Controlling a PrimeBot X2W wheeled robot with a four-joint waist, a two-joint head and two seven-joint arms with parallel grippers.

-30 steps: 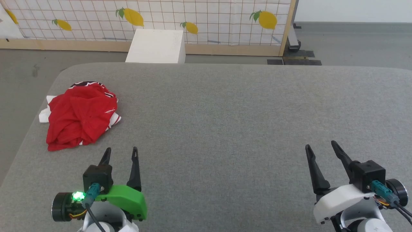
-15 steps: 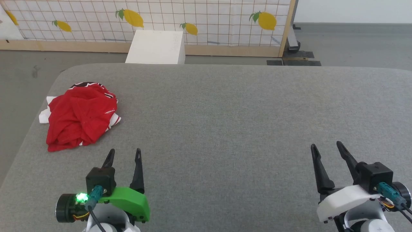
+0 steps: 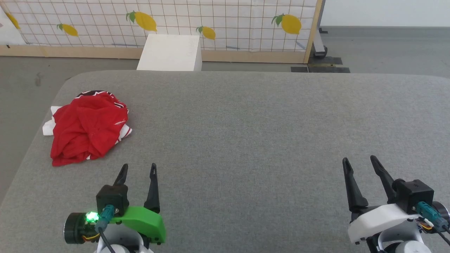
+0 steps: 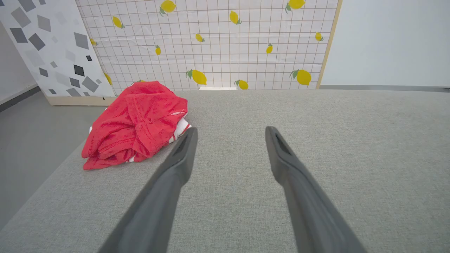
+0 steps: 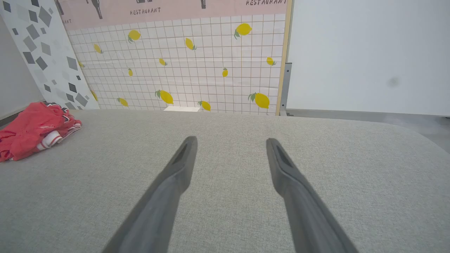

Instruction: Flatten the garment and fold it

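Note:
The garment [image 3: 88,128] lies crumpled in a red heap with white and striped edges near the left edge of the grey table [image 3: 246,133]. It also appears in the left wrist view as the red garment [image 4: 137,123] and at the far left of the right wrist view as the garment [image 5: 33,128]. My left gripper [image 3: 138,169] stands open over the table's near left, just in front of and to the right of the heap, empty. My right gripper [image 3: 359,161] is open and empty at the near right, far from the cloth.
A white box [image 3: 170,52] stands on the floor behind the table. A lemon-patterned grid panel [image 3: 211,21] with a wooden frame runs along the back. Grey floor lies past the table's left edge [image 3: 21,88].
Both grippers show slightly lower and further right in the head view, and the whole picture has shifted a little down, so the camera has moved. The garment lies as before.

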